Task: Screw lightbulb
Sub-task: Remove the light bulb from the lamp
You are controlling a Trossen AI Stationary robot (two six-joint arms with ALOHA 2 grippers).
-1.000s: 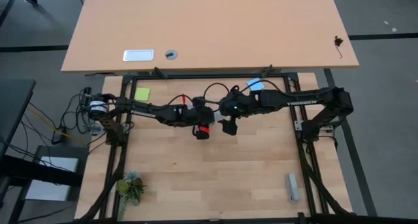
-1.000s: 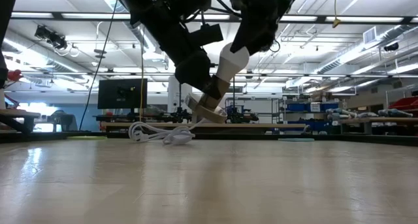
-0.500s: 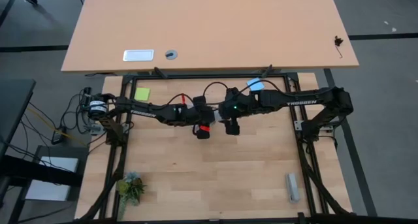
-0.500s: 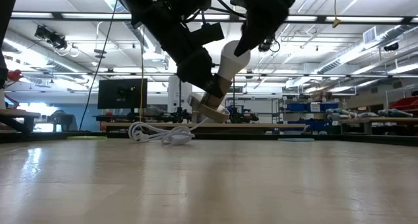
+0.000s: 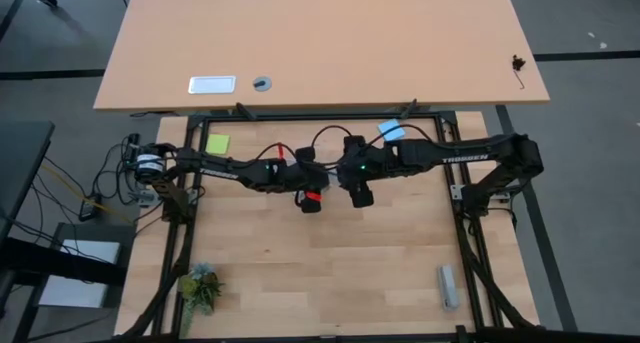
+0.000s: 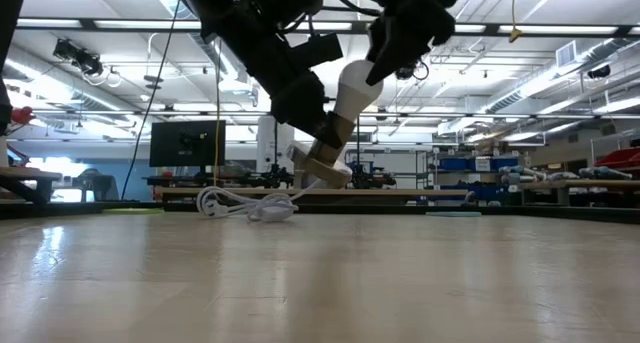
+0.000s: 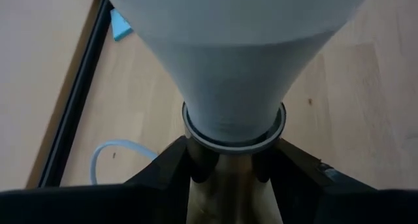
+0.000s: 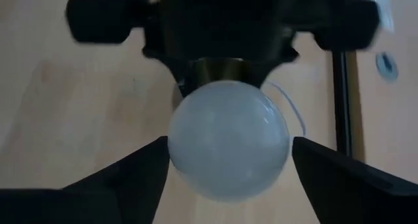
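A workshop with ceiling lights and shelving stretches behind my wooden table, where both my arms meet above the far middle. My left pincer is clamped on a brassy socket, its dark fingers pressing either side just below the bulb's collar. The socket hangs tilted in the air, its lower end near the tabletop; whether it touches I cannot tell. The bulb sits in the socket's upper end, its white globe leaning up toward my right pincer. That pincer is spread, one finger on each side of the globe, with a little gap showing at both flanks. A white cable lies looped on the table behind the socket. Nearer the front edge, well apart from my arms, lie a small green plant on my left side and a grey bar on my right.
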